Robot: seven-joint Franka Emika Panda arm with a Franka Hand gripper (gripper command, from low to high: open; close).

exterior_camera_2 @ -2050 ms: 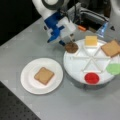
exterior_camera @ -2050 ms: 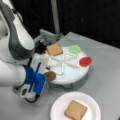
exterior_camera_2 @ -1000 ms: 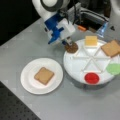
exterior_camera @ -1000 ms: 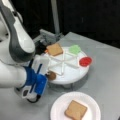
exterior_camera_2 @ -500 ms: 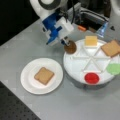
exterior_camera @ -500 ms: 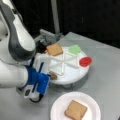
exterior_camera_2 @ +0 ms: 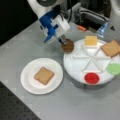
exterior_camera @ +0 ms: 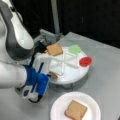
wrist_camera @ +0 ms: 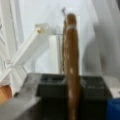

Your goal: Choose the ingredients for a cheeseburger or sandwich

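At tray's near-left rim (exterior_camera_2: 75, 75): my gripper (exterior_camera_2: 65, 44) clenched on patty (exterior_camera_2: 68, 46), held edge-on, seen in wrist view (wrist_camera: 71, 62). Toast (exterior_camera_2: 44, 75) sits on white plate (exterior_camera_2: 27, 82). Judgement: keep grip firm, lift clear of dividers (exterior_camera_2: 88, 60), avoid tilting patty.

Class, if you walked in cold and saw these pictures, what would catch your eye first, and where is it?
The blue-and-white tool, gripping the brown patty on edge at the rim of the divided tray, a front view's top. A toast slice lies alone on the white plate, lower left. On the tray sit a red disc and cheese square.
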